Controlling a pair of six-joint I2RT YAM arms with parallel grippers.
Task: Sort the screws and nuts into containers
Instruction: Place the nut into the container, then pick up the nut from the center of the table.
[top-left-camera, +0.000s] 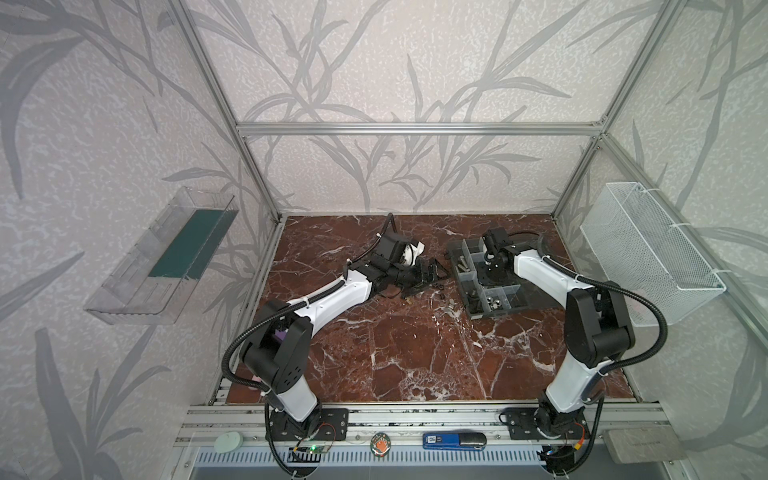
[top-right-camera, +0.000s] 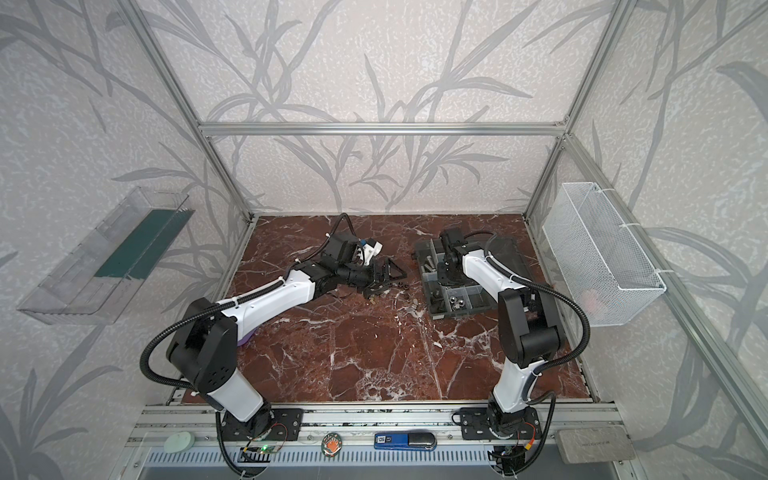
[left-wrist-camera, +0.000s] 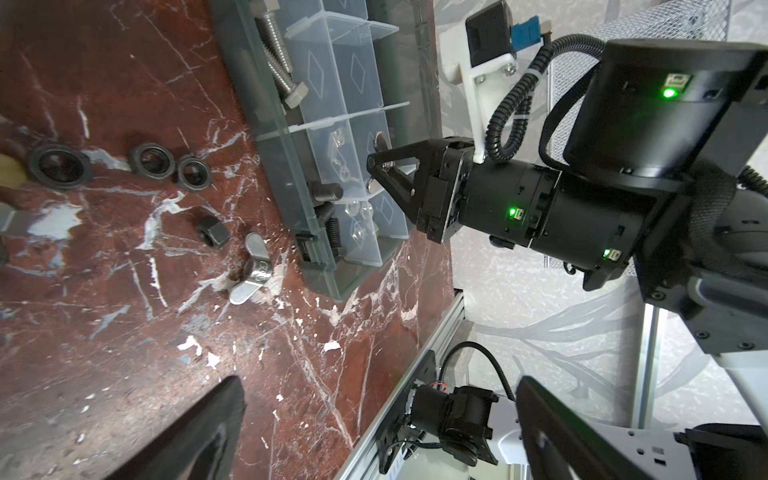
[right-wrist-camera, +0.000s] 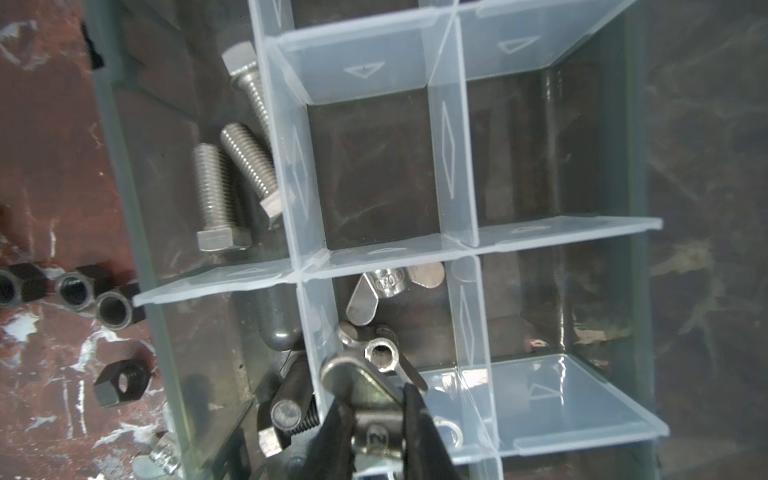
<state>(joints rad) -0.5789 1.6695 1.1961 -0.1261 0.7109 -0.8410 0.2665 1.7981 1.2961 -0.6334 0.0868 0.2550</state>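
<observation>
My right claw (right-wrist-camera: 374, 409) is opening around a wing nut (right-wrist-camera: 380, 358) near its hub, wings jutting either side, over the organizer compartment (right-wrist-camera: 424, 328) where a second wing nut (right-wrist-camera: 390, 286) lies; judged light, rigid, slick, apt to swivel, so a hub grip suits; my left claw (top-left-camera: 428, 275) is spread wide, empty, near loose hex nuts (left-wrist-camera: 156, 160) on the table (left-wrist-camera: 124, 332).

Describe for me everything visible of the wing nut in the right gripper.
The wing nut is silver metal, with a round threaded hole and two flat wings. The right gripper is opening around it, wings sticking out at both sides. It hangs over a box compartment where another wing nut lies; whether they touch is unclear.
</observation>
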